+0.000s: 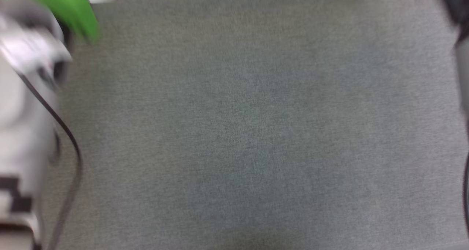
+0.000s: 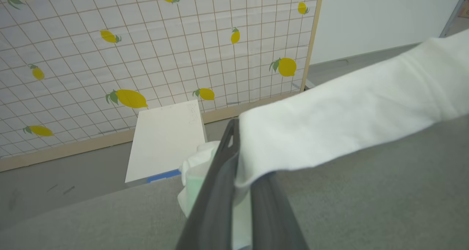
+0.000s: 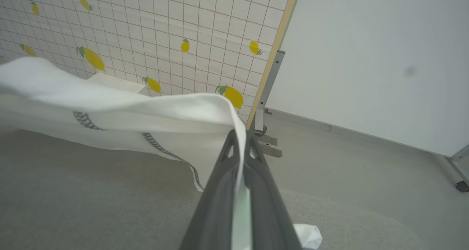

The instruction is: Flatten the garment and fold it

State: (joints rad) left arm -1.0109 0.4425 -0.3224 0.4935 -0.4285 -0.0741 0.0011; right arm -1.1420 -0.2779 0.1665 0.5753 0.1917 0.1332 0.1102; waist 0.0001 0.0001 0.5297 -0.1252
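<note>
Head view: the grey tabletop (image 1: 256, 132) is showing, blurred. Left wrist view: the left pincer (image 2: 240, 147) is clamping the garment (image 2: 348, 107) by an edge, stretching it above the tabletop. Right wrist view: the right pincer (image 3: 242, 136) is gripping another edge. Seemingly, laying flat and folding are both remaining.

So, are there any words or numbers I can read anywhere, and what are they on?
No text here can be read.
On the white box: a faint patch of marks near its far corner, too small to read.
On the lemon-print screen: lemons and grid lines, no words.
On the white T-shirt: dark stitching, no lettering.
In the head view: everything is too blurred to read.
</note>
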